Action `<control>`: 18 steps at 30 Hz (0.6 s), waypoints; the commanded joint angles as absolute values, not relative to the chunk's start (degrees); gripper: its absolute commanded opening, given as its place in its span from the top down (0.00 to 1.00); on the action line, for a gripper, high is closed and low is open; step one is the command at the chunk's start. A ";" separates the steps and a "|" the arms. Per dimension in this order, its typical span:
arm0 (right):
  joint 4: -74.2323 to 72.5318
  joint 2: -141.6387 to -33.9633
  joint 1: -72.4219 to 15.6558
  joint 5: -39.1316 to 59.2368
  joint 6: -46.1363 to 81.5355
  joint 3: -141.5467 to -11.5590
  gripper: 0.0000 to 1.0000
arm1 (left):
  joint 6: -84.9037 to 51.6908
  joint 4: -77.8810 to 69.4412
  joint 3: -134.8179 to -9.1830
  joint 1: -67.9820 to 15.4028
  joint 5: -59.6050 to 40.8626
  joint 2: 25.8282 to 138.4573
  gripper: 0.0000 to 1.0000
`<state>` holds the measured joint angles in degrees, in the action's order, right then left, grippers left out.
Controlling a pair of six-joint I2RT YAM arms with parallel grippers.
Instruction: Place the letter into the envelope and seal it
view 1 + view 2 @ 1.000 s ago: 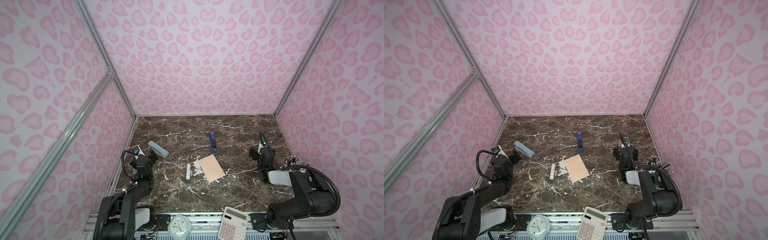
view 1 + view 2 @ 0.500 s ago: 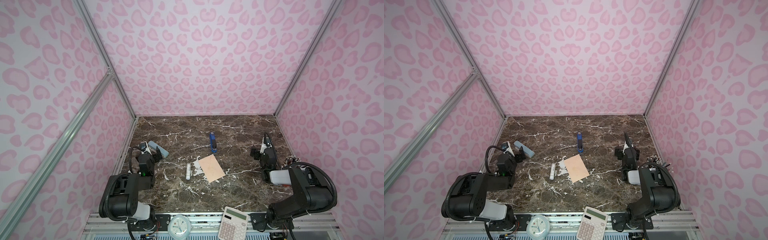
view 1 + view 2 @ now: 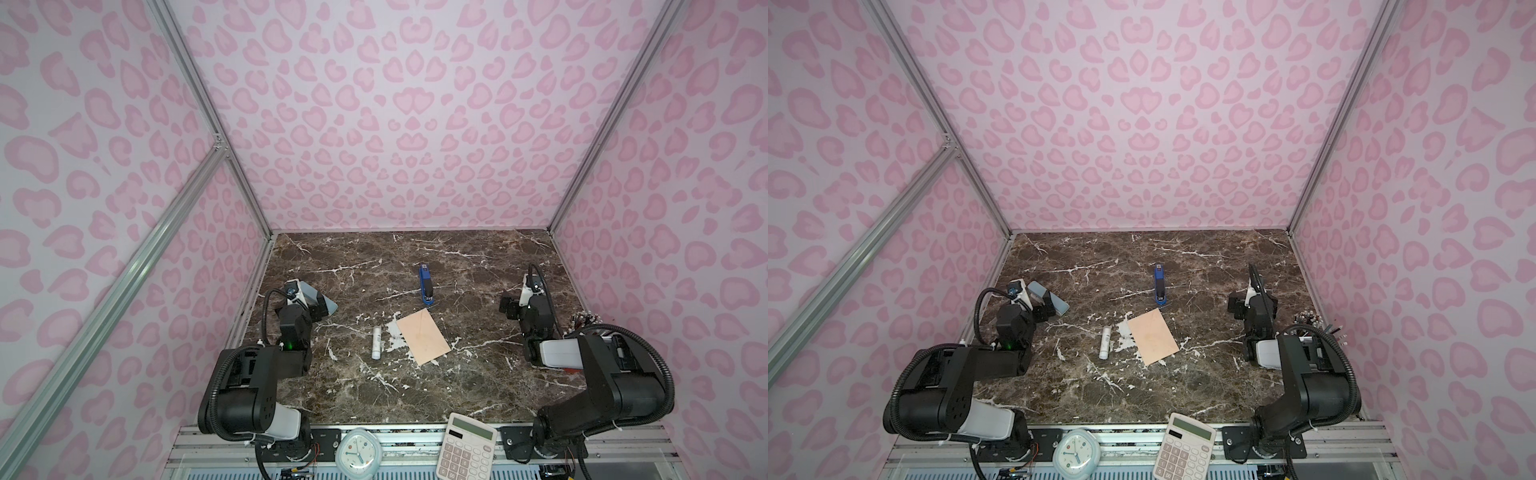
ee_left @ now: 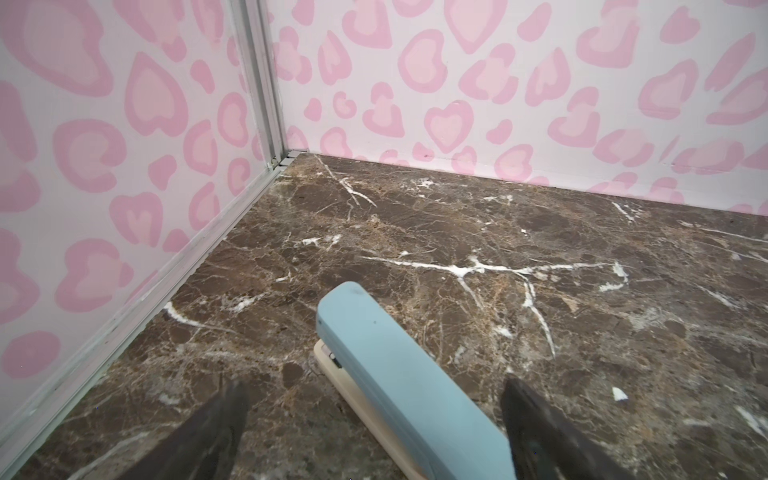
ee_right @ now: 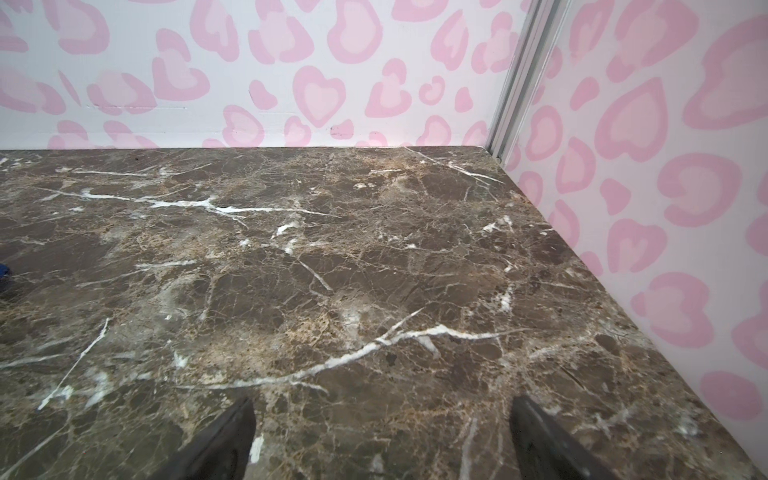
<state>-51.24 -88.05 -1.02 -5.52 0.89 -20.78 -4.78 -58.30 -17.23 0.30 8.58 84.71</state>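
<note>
Left hand [image 4: 374, 386]: released, fingers spread wide and gripping nothing. A pale-blue stapler [image 4: 415, 395] lies between them in the left wrist view, with a gap only on its left, but I judge it is merely underneath and not being taken.

Right hand [image 5: 382, 400]: also released, fingers wide, with only bare counter [image 5: 332, 249] below.

Both hands sit low at the outer sides of the counter, well apart from the work. I judge this a parked posture that leaves the middle unobstructed.

The envelope [image 3: 423, 336] lies flat near the centre, turned at an angle, plain face up, with no flap showing. In both top views it is well apart from both hands. The letter is not visible in any view. I judge it may be inside, but cannot confirm this.

A white glue stick [image 3: 376, 343] lies just beside the envelope on my left, a sensible spot for sealing. A dark-blue stapler [image 3: 425, 286] lies just behind the envelope.

Whether the flap is stuck down cannot be told.
</note>
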 commanded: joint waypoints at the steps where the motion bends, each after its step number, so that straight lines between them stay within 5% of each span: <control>1: -53.21 -88.07 -1.06 -5.00 0.72 -20.57 0.03 | -3.52 -59.30 -17.65 0.04 10.00 84.79 0.03; 18: -52.97 -88.15 -1.14 -5.10 0.70 -20.76 0.03 | -3.44 -58.80 -18.07 -0.07 10.11 85.08 0.03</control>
